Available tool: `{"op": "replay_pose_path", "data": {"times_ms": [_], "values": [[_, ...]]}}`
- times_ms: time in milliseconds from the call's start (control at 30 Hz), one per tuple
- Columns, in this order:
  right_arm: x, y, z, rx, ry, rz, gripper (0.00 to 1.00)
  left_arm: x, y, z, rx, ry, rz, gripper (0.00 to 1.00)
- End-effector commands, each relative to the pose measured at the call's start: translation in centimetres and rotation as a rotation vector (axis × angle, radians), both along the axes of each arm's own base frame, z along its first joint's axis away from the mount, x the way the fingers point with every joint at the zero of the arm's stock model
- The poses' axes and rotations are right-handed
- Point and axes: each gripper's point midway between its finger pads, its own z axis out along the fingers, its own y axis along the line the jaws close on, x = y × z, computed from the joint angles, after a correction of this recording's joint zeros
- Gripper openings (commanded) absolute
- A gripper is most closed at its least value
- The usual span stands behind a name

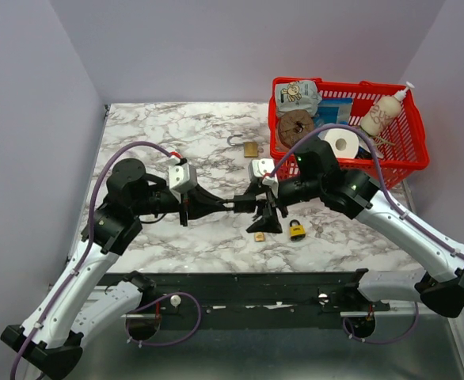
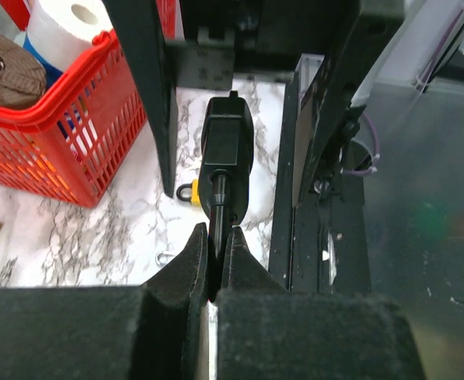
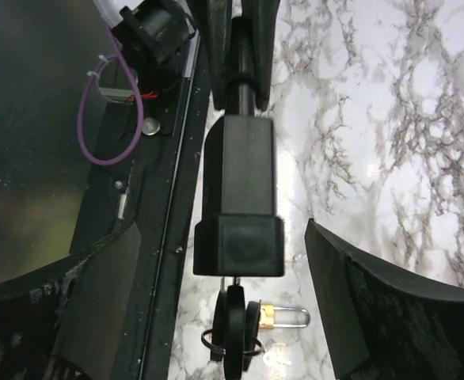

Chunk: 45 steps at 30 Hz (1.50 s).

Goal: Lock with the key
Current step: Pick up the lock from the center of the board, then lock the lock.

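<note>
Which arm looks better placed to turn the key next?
Right, probably. The right gripper stands open around the black lock, the key hanging from the lock's end between its fingers. The left gripper is shut on the lock's thin stem, busy holding it.

Materials as I see them from my station.
- Worktop [image 1: 176, 127]: smooth marble-patterned surface with a slight sheen.
- Basket [image 1: 410, 162], far right: glossy red plastic lattice.
- Roll [image 1: 342, 142] inside it: soft white paper.
- Key handle [image 3: 240, 198]: matt black plastic with smooth faces.
- Padlock [image 3: 278, 317]: brass-coloured body and a bright polished metal shackle.
- Left end effector [image 2: 216, 236]: matt black, finely grained facing.
</note>
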Motion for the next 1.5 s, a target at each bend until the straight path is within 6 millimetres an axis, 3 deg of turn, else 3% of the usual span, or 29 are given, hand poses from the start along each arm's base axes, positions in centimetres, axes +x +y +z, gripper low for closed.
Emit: {"op": "replay_pose_path", "data": {"times_ms": [0,300,667,767,867,933,967,1000,1100,1233,1300,1367,1400,1467], "values": [[-1.4,0.4,2.0,0.125,0.013,0.050,0.86,-1.2,-0.1,4.4,-0.145,-0.071,-0.033,0.00],[-2.0,1.0,3.5,0.156,0.064,0.070,0.57,-1.9,-0.2,4.1,-0.167,-0.030,-0.060,0.00],[-2.0,1.2,4.5,0.177,0.082,0.066,0.52,-2.0,-0.3,4.2,-0.187,-0.006,-0.067,0.00],[-1.9,1.3,4.6,0.177,0.092,0.062,0.43,-2.0,-0.3,4.1,-0.186,0.006,-0.068,0.00],[-2.0,1.3,4.5,0.174,0.100,0.062,0.25,-1.8,-0.4,4.0,-0.186,0.018,-0.062,0.00],[-2.0,1.3,4.4,0.172,0.108,0.063,0.01,-1.6,-0.4,3.9,-0.188,0.026,-0.049,0.00],[-2.0,1.3,4.3,0.170,0.114,0.058,0.01,-1.4,-0.4,3.9,-0.189,0.036,-0.034,0.00],[-1.9,1.3,4.2,0.166,0.119,0.048,0.01,-1.1,-0.3,3.5,-0.175,0.067,-0.017,0.15],[-1.7,1.2,4.3,0.164,0.155,0.024,0.01,-0.5,0.2,2.7,-0.145,0.126,0.023,0.48],[-0.6,0.8,5.1,0.184,0.224,-0.024,0.01,-0.1,1.4,1.6,-0.151,0.199,0.047,0.57],[-0.6,0.8,5.5,0.196,0.247,-0.021,0.01,-0.1,2.1,2.7,-0.207,0.216,0.043,0.60],[-0.7,0.8,5.8,0.207,0.258,-0.013,0.01,-0.3,2.4,2.1,-0.230,0.243,0.023,0.61],[-0.8,0.8,5.8,0.209,0.265,-0.010,0.01,-0.9,2.4,3.1,-0.265,0.219,-0.010,0.61],[-0.8,0.9,5.8,0.206,0.278,-0.011,0.01,-1.0,2.4,2.6,-0.274,0.222,-0.015,0.61]]}}
